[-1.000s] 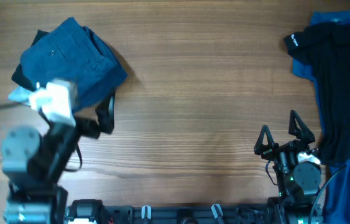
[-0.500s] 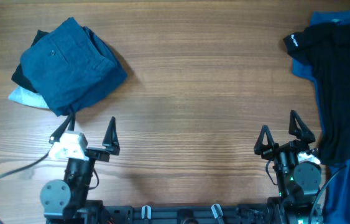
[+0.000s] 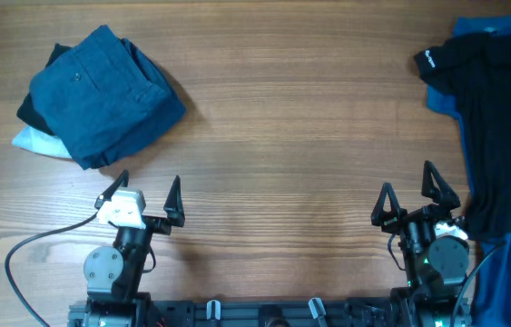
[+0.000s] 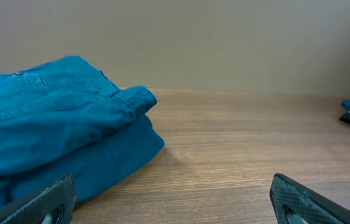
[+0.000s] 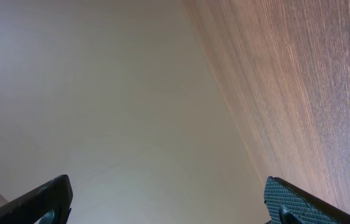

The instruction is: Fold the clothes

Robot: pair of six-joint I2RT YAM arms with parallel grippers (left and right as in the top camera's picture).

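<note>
A: Fold status?
B: The clothes [image 3: 101,95] lay folded, far left on the table [image 3: 282,136]. Left gripper [image 3: 144,185] and right gripper [image 3: 407,184] were spread wide, empty, well apart from them. Judged finished.

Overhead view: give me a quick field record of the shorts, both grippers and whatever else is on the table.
blue shorts: compact folded stack, far left of table, buttoned pocket facing up
under the shorts: black and white fabric showing at the left edge
left gripper: open, empty, near edge, apart from the shorts
right gripper: open, empty, near edge
black top: far right, lying over blue cloth
</note>
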